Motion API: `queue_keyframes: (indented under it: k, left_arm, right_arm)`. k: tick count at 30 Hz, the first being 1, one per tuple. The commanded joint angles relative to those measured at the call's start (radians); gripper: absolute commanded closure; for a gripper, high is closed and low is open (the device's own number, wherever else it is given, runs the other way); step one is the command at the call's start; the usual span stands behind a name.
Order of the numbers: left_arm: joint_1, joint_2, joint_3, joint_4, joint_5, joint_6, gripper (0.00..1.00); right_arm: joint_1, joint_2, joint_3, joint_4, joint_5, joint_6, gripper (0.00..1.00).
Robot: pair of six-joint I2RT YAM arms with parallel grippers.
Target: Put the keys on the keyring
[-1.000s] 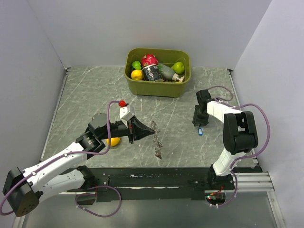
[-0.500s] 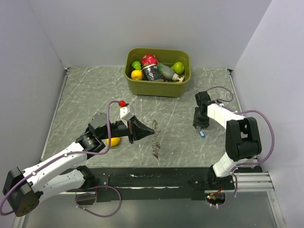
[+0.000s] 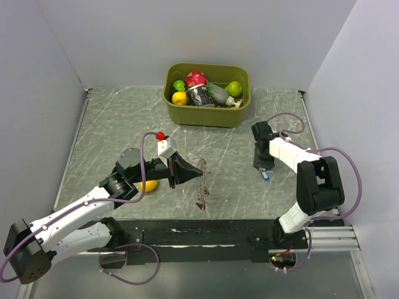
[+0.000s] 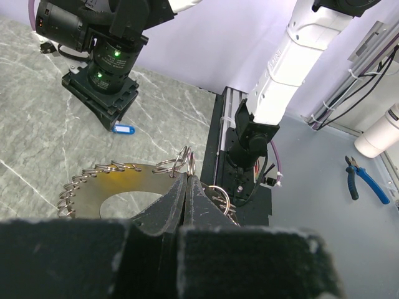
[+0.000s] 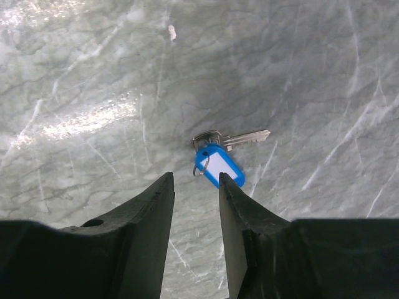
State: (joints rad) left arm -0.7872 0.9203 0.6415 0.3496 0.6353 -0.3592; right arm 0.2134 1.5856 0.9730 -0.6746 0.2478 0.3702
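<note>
My left gripper [image 4: 186, 177] is shut on the rim of the keyring [image 4: 124, 190], a flat grey-brown disc with a wide hole and small wire rings along its edge. It hangs edge-on from the gripper [image 3: 190, 171] above the table in the top view, as a thin keyring [image 3: 201, 182]. A silver key with a blue tag [image 5: 219, 163] lies flat on the marble. My right gripper [image 5: 196, 180] is open just above it, fingers pointing down beside the tag. The key also shows in the top view [image 3: 265, 175] and left wrist view [image 4: 123, 129]. A red fitting sits on the left gripper's white mount.
A green bin [image 3: 207, 94] of fruit and bottles stands at the back. A yellow lemon [image 3: 148, 185] lies under the left arm. The black base rail [image 3: 206, 233] runs along the near table edge. Blue pliers [image 4: 361, 180] lie off the table.
My right gripper has risen slightly over the blue-tagged key. The keyring in the left gripper has swung a little, its lower end now further left.
</note>
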Motion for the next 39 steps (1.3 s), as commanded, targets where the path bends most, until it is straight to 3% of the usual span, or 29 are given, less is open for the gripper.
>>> queue_keyframes:
  k: [1,11,12,14,25,29,33,39]
  left_arm:
    - [-0.003,-0.014,0.029,0.061,0.024,0.005,0.99]
    - [-0.003,-0.024,0.021,0.058,0.017,0.006,0.99]
    - [-0.003,-0.026,0.020,0.055,0.015,0.008,0.99]
    - [-0.003,-0.029,0.020,0.054,0.010,0.009,0.99]
    - [-0.003,-0.035,0.020,0.049,0.009,0.012,0.99]
    - [-0.003,-0.032,0.020,0.054,0.009,0.009,0.99]
    - [-0.003,-0.024,0.021,0.057,0.012,0.008,0.99]
    - [-0.003,-0.028,0.023,0.052,0.012,0.008,0.99]
  right_arm:
    - [-0.012,-0.044,-0.023,0.000,0.015,0.026,0.59]
    - [-0.051,-0.010,-0.025,0.043,-0.082,0.033,0.64]
    - [-0.052,-0.015,-0.023,0.047,-0.091,0.035,0.73]
    - [-0.051,-0.015,-0.026,0.046,-0.087,0.035,0.78]
    - [-0.062,0.011,-0.005,0.023,-0.070,0.026,0.79]
    - [-0.062,-0.016,-0.003,0.024,-0.064,0.004,0.75]
    - [-0.060,-0.003,0.035,0.007,-0.065,-0.014,0.59]
    - [-0.045,0.065,0.093,-0.029,-0.047,-0.022,0.48]
